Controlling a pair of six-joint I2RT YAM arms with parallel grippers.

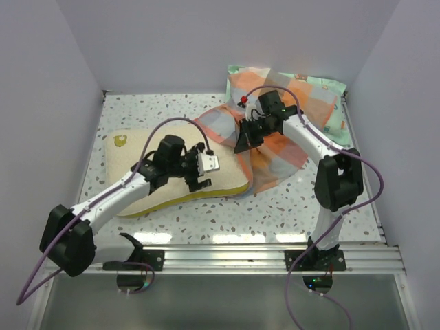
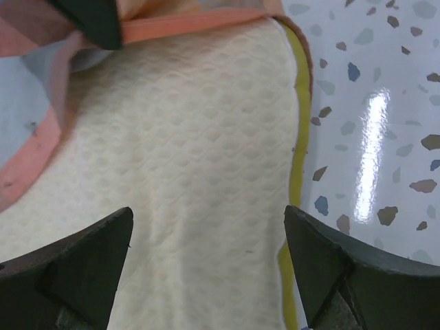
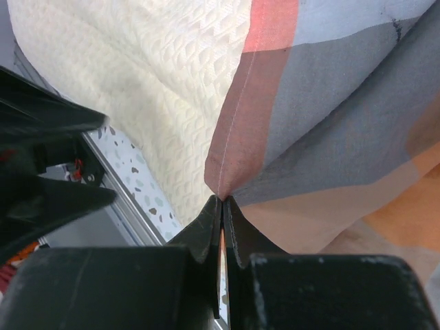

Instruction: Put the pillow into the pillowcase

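the flat quilted cream-yellow pillow (image 1: 130, 161) lies on the speckled table (image 1: 158, 110), one end inside the soft plaid fabric pillowcase (image 1: 282, 152). left claw (image 2: 206, 261) gapes wide above it, right claw (image 3: 221, 206) pinches the hem. best: lift the hem high and push the pillow straight in.

This is looking like a robotics lab test cell rather than a home. Plain pale walls (image 1: 206, 41) are boxing in a speckled terrazzo tabletop (image 1: 130, 113) at nine, twelve and three o'clock. An aluminium rail (image 1: 234, 258) is running along the six o'clock edge, carrying the left arm (image 1: 103, 199) and the right arm (image 1: 330, 179), with purple cables (image 1: 375, 185) trailing off them.
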